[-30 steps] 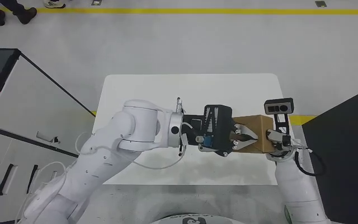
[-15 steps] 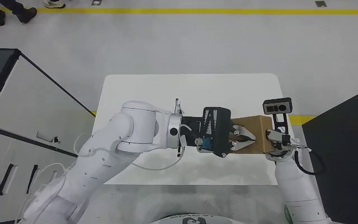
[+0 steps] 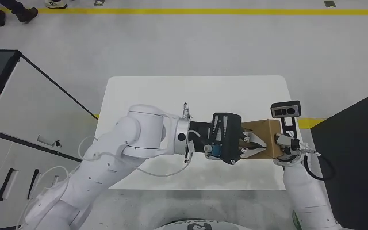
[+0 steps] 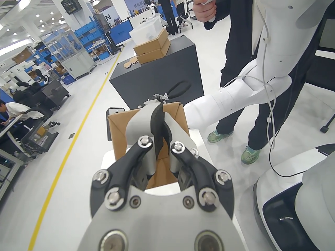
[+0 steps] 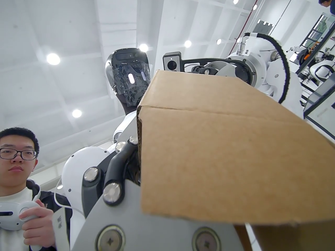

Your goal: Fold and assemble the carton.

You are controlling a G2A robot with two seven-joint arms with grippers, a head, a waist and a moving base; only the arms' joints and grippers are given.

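From above, your left gripper (image 3: 251, 145) sits inside the carton (image 3: 261, 125), right gripper (image 3: 286, 148) at its far end. Left wrist: fingers pinched narrow, so push deeper and a panel could buckle. Right wrist: carton (image 5: 222, 158) hides that grip, can't tell.

Glossy white arms (image 3: 138, 135), black tool (image 4: 157, 116) links, silver screws (image 4: 144, 142), cable (image 4: 264, 53)

Our left arm (image 3: 144, 135) lies bent across the middle of the top view, wrist pointing toward the right edge, with the left gripper (image 3: 256, 144) out ahead, its fingers (image 4: 137, 125) drawn together tip to tip. Our right arm (image 3: 305, 190) shows at the lower right corner, and we see the right gripper (image 3: 280, 147) facing the left one, close beside it.
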